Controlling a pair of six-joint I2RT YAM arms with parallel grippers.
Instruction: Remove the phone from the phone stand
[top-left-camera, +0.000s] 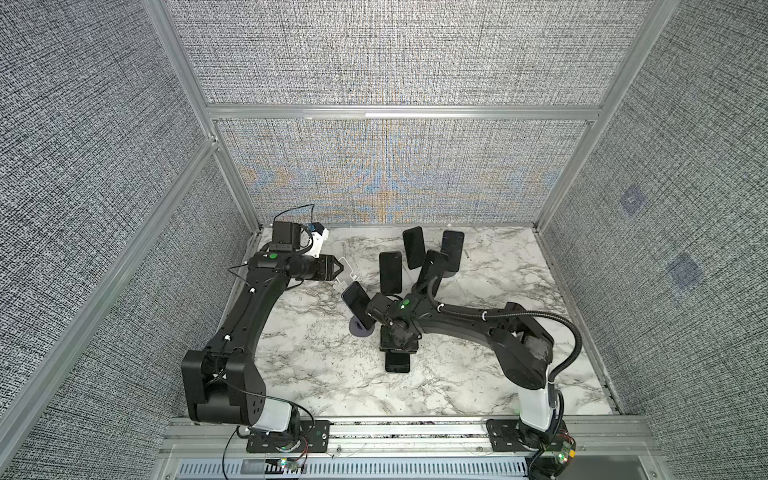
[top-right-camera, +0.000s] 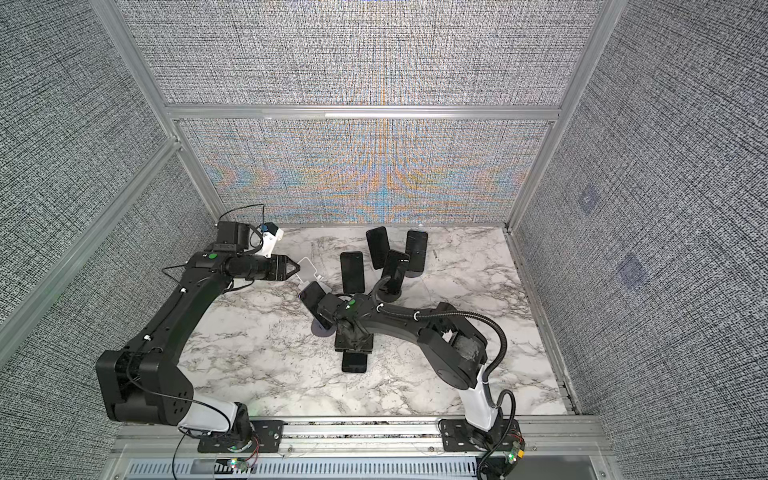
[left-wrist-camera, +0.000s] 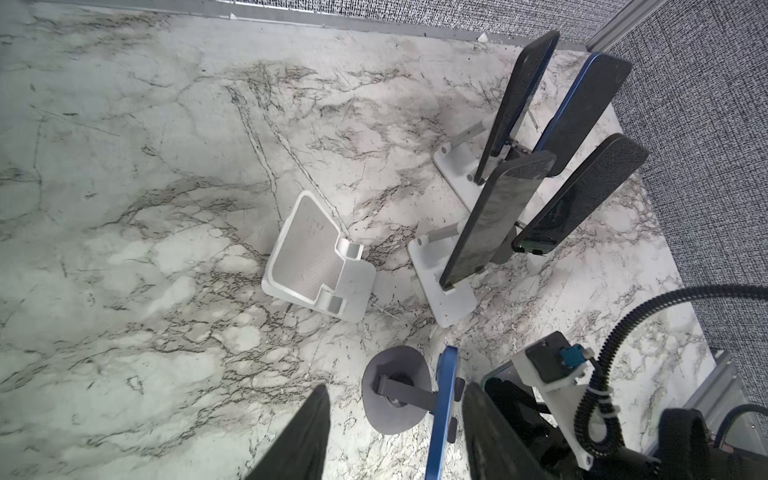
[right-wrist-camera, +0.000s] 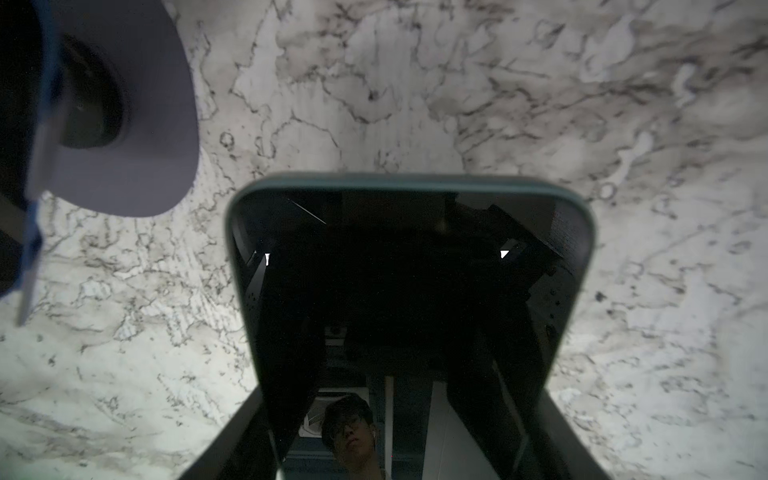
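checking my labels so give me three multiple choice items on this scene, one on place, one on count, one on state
1. Where is the empty stand? A) by the left gripper B) at the front rail C) on a phone
2. How many phones show in both top views? A) three B) six C) nine
3. The right gripper is: A) open, empty B) gripping a stand C) shut on a phone

1 A: it sits just off that gripper.
2 B: five propped upright, one held.
3 C: fingers flank the phone in the right wrist view.
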